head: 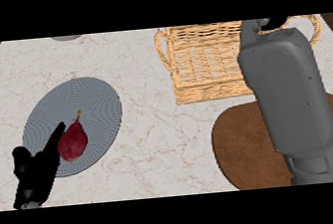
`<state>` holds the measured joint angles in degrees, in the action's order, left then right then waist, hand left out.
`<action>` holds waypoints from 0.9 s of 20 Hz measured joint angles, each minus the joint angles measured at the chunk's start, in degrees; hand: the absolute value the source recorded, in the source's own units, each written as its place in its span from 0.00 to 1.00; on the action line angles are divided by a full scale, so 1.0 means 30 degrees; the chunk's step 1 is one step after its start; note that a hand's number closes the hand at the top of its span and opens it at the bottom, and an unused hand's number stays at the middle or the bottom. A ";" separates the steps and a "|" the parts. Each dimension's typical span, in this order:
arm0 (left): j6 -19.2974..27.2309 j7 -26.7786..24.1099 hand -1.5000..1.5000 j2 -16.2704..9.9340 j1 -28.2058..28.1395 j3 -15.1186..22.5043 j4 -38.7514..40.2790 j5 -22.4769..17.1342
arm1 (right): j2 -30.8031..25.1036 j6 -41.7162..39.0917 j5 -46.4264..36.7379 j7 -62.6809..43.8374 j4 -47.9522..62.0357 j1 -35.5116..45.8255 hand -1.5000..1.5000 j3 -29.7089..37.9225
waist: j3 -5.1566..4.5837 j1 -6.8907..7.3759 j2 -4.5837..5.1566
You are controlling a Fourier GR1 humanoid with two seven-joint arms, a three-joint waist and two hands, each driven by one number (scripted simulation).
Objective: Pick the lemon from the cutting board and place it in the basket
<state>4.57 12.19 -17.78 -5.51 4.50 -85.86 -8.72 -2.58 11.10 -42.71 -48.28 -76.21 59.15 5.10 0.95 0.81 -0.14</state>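
On the tabletop, one basket by the far edge, one board near right, one plate left, left robot hand open, right robot hand unclear.

Left hand at lower left, fingers straight, pointing up. Right forearm stretched forward, its hand hidden.

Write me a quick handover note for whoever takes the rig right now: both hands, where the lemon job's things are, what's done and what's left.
Left hand: open, fingers up, resting at the lower left beside the grey plate, which holds a red pear-shaped fruit.
Right hand: extended over the wicker basket; the forearm hides its fingers, so its grip cannot be judged.
Cutting board: brown, lower right, partly under the right forearm; no lemon shows on its visible part.
Lemon: not visible anywhere; possibly in the right hand.
Left: confirm the lemon lands in the basket, then withdraw the arm.
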 measured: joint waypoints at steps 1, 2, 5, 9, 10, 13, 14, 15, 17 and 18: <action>-0.0060 -0.0006 0.50 0.0004 -0.0003 -0.0035 -0.0010 -0.0022 | -0.0037 0.0245 0.0201 0.0439 0.0337 -0.0125 1.00 0.0213 | 0.0000 0.0016 0.0008; 0.0003 -0.0108 0.50 0.0080 -0.0021 -0.0016 0.0020 0.0096 | -0.0067 0.0409 0.0404 0.0812 0.0568 -0.0273 1.00 0.0381 | 0.0009 0.0007 0.0001; -0.0147 -0.0286 0.50 0.0088 -0.0092 -0.0129 0.0067 0.0105 | -0.0133 0.0877 0.0859 0.1948 0.1206 -0.0873 1.00 0.0721 | 0.0019 -0.0013 -0.0016; -0.0176 -0.0244 0.50 0.0103 -0.0255 -0.0220 -0.0093 0.0143 | -0.1073 0.1220 -0.0357 0.2123 0.2318 -0.1656 1.00 0.0618 | 0.0000 -0.0088 -0.0019; -0.0019 -0.0061 0.50 0.0143 -0.0291 -0.0169 -0.0208 0.0285 | -0.1345 0.0995 -0.0597 0.2183 0.2467 -0.1860 1.00 0.0462 | -0.0005 -0.0121 -0.0029; -0.0103 0.0130 0.50 0.0154 -0.0271 -0.0260 -0.0170 0.0247 | -0.2316 0.0035 -0.0630 0.2861 0.3011 -0.2159 0.00 0.0359 | 0.0018 -0.0161 -0.0048; -0.0231 0.0229 0.50 0.0099 -0.0294 -0.0339 -0.0205 0.0133 | -0.2531 -0.0184 -0.0660 0.3123 0.2994 -0.2430 0.00 0.0251 | 0.0008 -0.0189 -0.0060; -0.0298 0.0250 0.50 0.0081 -0.0278 -0.0353 -0.0176 0.0143 | -0.2725 -0.0254 -0.0707 0.3486 0.3078 -0.2616 0.00 0.0175 | 0.0010 -0.0192 -0.0064; -0.0415 0.0152 0.50 0.0129 -0.0281 -0.0406 -0.0125 0.0126 | -0.3107 -0.0386 -0.0672 0.3976 0.3079 -0.2736 0.00 0.0200 | 0.0021 -0.0195 -0.0083; -0.0495 0.0178 0.50 0.0144 -0.0214 -0.0428 -0.0044 0.0102 | -0.3189 -0.0225 -0.0660 0.4326 0.3260 -0.2717 0.00 0.0249 | 0.0041 -0.0170 -0.0084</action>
<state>3.08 12.72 -17.35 -6.15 3.21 -85.99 -8.42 -12.15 10.43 -44.69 -35.31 -66.43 50.99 5.84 1.07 0.30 -0.39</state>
